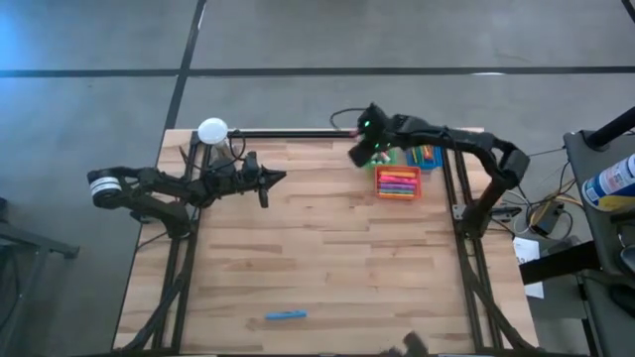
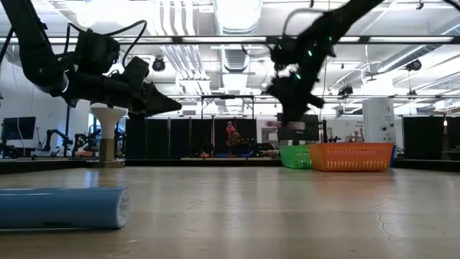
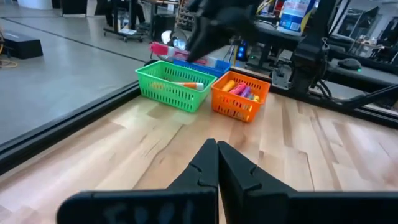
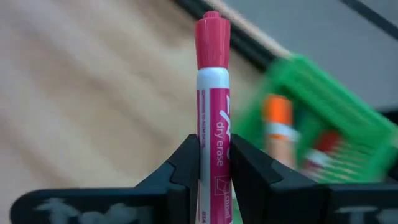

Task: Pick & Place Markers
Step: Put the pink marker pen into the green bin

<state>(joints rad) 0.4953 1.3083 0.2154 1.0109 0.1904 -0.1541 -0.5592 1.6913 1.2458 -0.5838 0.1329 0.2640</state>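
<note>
A pink marker (image 4: 213,93) with a white-and-pink barrel and a pink cap is in my right gripper (image 4: 214,146), which is shut on it. The gripper is held above the table's far right part (image 1: 359,151), beside the green bin (image 4: 311,112). An orange-capped marker (image 4: 277,127) lies in that bin. Next to it stand an orange bin (image 1: 397,184) full of markers of mixed colours and a blue bin (image 1: 429,156). A blue marker (image 1: 285,315) lies flat on the table near the front edge. My left gripper (image 1: 276,178) is shut on nothing above the table's far left. My right gripper pinches the pink marker's barrel (image 4: 214,127) between its two fingers, at the printed part below the white band. The capped end (image 4: 212,37) sticks out past the fingertips. The marker is lifted clear of the table.
A white round knob on a post (image 1: 211,130) stands at the far left corner, and a black rail (image 1: 288,132) runs along the far edge. The wide wooden middle of the table (image 1: 327,258) lies between the bins and the blue marker.
</note>
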